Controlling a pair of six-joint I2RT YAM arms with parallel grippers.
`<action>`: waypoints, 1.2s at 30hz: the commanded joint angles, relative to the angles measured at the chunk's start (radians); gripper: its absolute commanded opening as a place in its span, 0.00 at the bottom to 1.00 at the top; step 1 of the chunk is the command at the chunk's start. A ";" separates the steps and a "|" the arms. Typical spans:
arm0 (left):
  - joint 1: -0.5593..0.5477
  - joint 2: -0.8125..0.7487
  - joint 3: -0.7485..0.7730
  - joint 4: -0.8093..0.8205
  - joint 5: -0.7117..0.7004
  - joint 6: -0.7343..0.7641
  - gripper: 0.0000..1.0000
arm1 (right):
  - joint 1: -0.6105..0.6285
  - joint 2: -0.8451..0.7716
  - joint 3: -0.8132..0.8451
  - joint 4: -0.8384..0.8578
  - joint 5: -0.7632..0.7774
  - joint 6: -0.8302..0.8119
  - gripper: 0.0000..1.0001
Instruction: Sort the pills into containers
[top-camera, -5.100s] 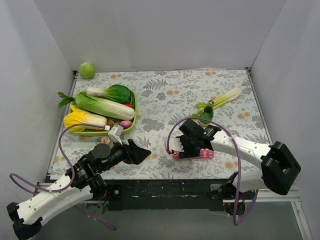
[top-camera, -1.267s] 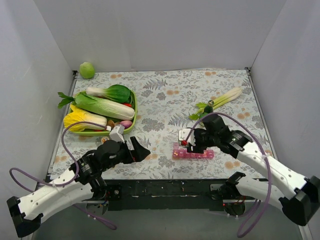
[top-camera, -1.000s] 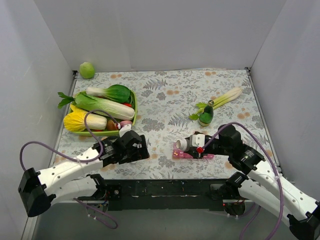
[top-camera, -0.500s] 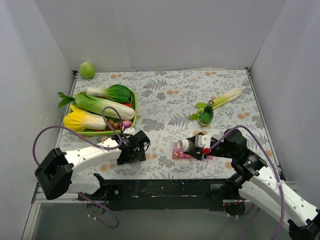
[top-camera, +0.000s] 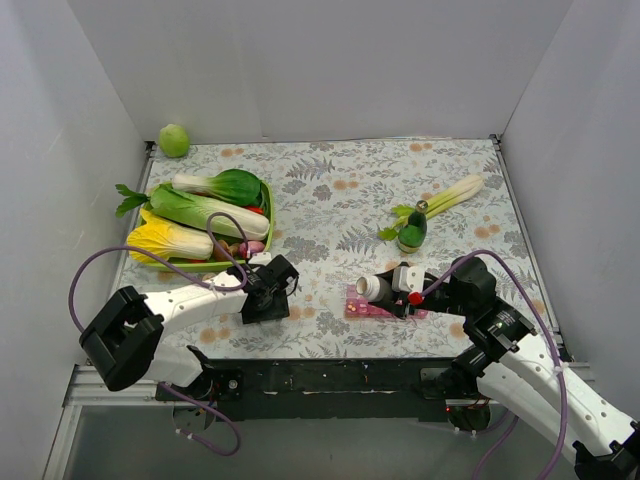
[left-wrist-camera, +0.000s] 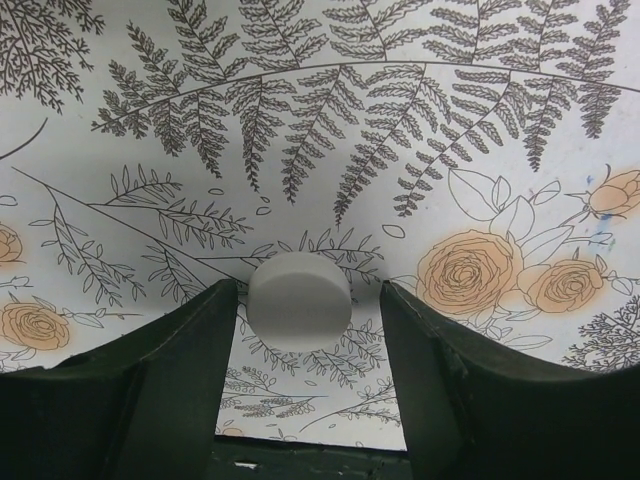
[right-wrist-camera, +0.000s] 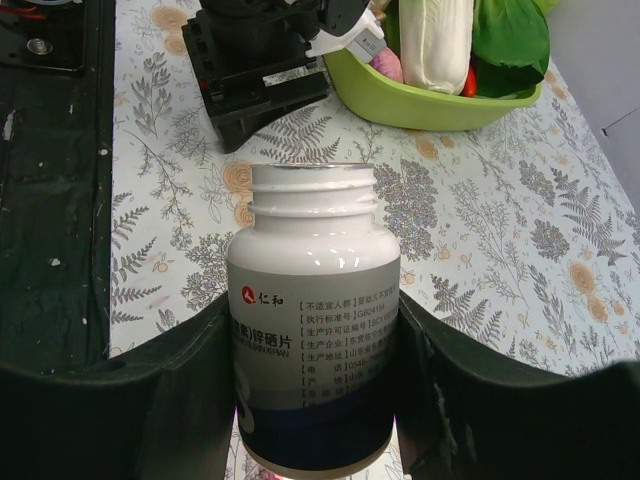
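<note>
The narrow pink pill organizer (top-camera: 372, 311) lies on the flowered cloth near the front edge. My right gripper (top-camera: 397, 290) is shut on a white pill bottle (top-camera: 376, 289) and holds it on its side just above the organizer, mouth pointing left. In the right wrist view the bottle (right-wrist-camera: 313, 290) has no cap and hides the organizer. My left gripper (top-camera: 266, 305) is down on the cloth left of the organizer. In the left wrist view it (left-wrist-camera: 307, 300) is open, with a white round cap (left-wrist-camera: 298, 298) lying on the cloth between its fingers, a gap on each side. No pills show.
A green oval tray (top-camera: 262, 250) of vegetables stands at the back left, also in the right wrist view (right-wrist-camera: 440, 100). A small green bottle (top-camera: 411, 235) and a leek (top-camera: 455, 195) lie behind the right gripper. A green ball (top-camera: 174, 140) sits in the far left corner.
My right gripper has lifted and tipped the bottle from upright onto its side over the organizer. My left arm has folded in, bringing its gripper down onto the cloth.
</note>
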 joint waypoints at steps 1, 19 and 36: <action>0.005 -0.013 -0.025 0.026 0.010 0.008 0.56 | -0.007 0.000 0.012 0.054 -0.024 0.016 0.01; 0.030 -0.287 0.064 0.639 0.628 -0.039 0.18 | -0.017 0.080 0.110 -0.053 0.040 -0.126 0.01; 0.033 -0.169 -0.008 1.170 0.808 -0.319 0.17 | -0.025 0.186 0.229 -0.111 0.083 -0.066 0.01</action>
